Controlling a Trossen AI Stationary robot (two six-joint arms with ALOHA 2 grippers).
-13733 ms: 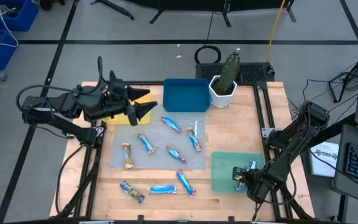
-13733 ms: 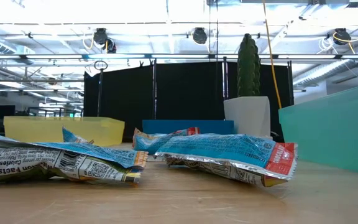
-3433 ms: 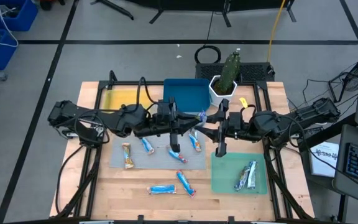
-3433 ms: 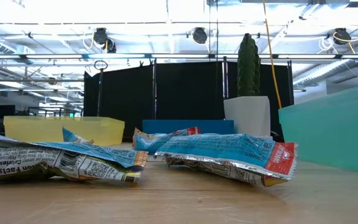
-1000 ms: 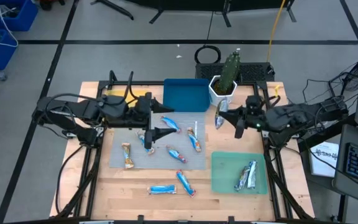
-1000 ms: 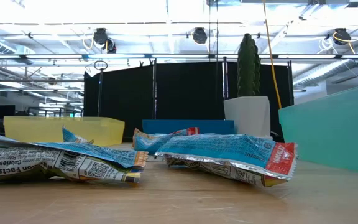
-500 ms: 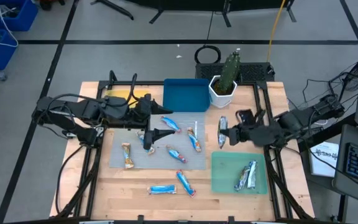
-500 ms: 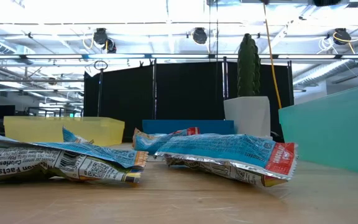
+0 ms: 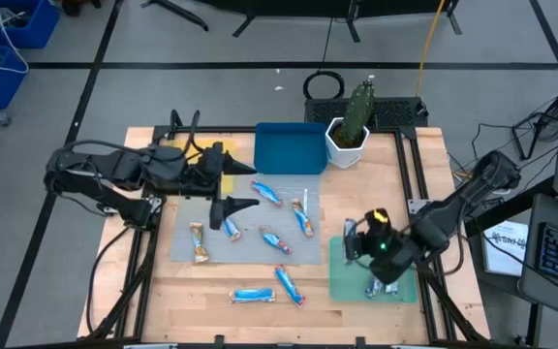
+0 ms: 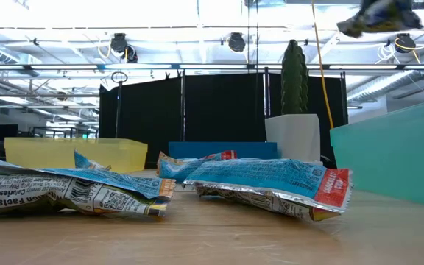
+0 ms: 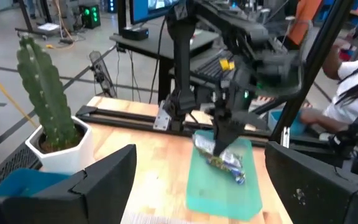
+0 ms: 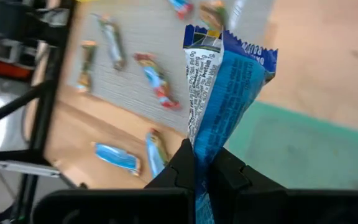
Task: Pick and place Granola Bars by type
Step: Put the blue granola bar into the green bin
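Several blue-wrapped granola bars lie on the grey mat (image 9: 245,228), among them one (image 9: 266,192), another (image 9: 275,239) and a brownish one (image 9: 198,242). Two more bars (image 9: 253,294) rest on the bare wood near the near edge. My left gripper (image 9: 232,206) hovers open over the mat's far-left part. My right gripper (image 9: 350,242) is over the green tray (image 9: 347,281), shut on a blue bar (image 12: 225,87). Other bars on that tray (image 11: 232,167) are mostly hidden by the right arm in the high view. My right gripper pinches the blue bar by one end (image 12: 202,146) between its two fingers (image 12: 182,163). The fingers slant downward toward the table's left. The bar sticks out past the fingertips, lifted clear above the green tray (image 12: 303,155).
A blue tray (image 9: 291,147) and a yellow tray (image 9: 187,155) sit at the far edge, with a potted cactus (image 9: 349,136) beside the blue one. Bare wood lies between the mat and the green tray. A person sits beyond the table's right side (image 11: 353,99).
My right gripper, still shut on the blue bar, has swung from beside the cactus toward the near edge and now hangs over the green tray. My left gripper has drawn back slightly toward the table's left, staying open.
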